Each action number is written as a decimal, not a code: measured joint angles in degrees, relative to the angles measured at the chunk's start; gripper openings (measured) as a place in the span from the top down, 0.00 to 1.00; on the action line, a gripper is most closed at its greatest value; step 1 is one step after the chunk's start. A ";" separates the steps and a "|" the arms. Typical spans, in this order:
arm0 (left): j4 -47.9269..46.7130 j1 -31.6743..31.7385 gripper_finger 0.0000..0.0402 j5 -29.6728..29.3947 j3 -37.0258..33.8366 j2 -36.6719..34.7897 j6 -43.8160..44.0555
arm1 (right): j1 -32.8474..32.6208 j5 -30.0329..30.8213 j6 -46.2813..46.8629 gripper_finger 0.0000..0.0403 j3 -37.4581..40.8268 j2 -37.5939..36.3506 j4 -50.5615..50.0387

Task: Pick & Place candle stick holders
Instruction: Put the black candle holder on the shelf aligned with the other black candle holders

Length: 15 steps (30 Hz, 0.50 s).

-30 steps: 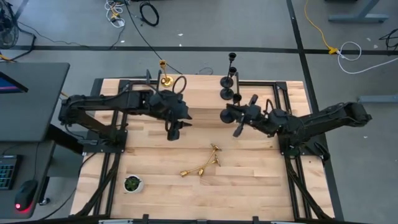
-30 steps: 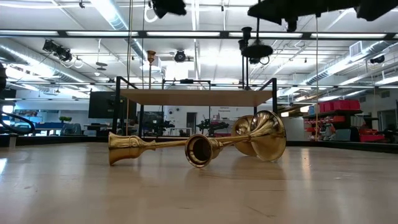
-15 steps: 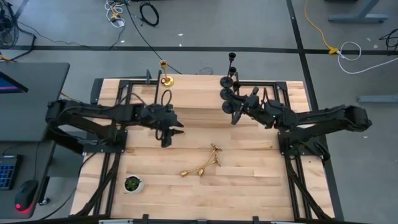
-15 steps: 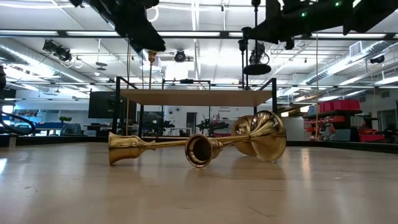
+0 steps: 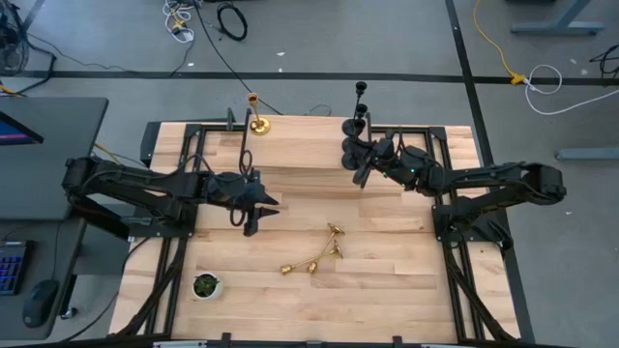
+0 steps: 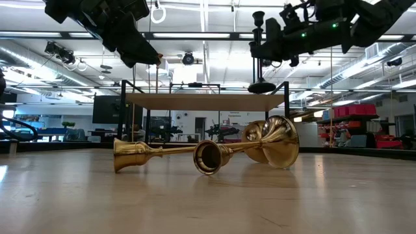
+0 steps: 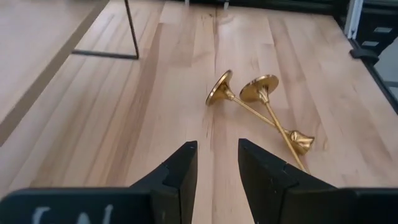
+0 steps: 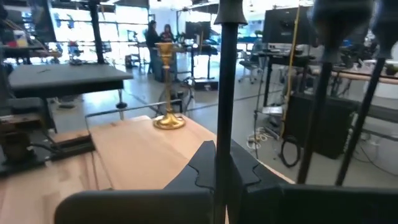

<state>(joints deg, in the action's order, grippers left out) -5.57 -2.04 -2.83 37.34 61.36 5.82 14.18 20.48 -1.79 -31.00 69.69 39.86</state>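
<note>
From above, our right gripper point(image 5: 365, 166) sits clamped on the stem of a slim black candle stick holder point(image 5: 353, 171) beside the other black ones, so we should lower it straight and release only once its base rests flat. In the left wrist view, our left gripper point(image 7: 216, 163) hangs open, two shiny gold flared-base holders point(image 7: 258, 106) lying crossed just ahead of its fingers; we should approach one stem squarely.
</note>
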 joint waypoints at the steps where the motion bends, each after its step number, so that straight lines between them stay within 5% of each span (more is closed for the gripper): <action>1: 0.53 -0.21 0.71 -0.04 0.00 0.02 0.00 | 0.37 0.00 0.12 1.00 0.00 0.19 -0.17; 15: 1.10 -0.85 0.71 -0.13 0.02 0.00 0.00 | 2.09 -1.67 1.90 1.00 -0.13 1.66 0.07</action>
<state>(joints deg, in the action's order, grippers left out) -4.48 -2.90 -2.96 37.36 61.36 5.82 16.27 18.82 0.11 -31.14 71.35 39.93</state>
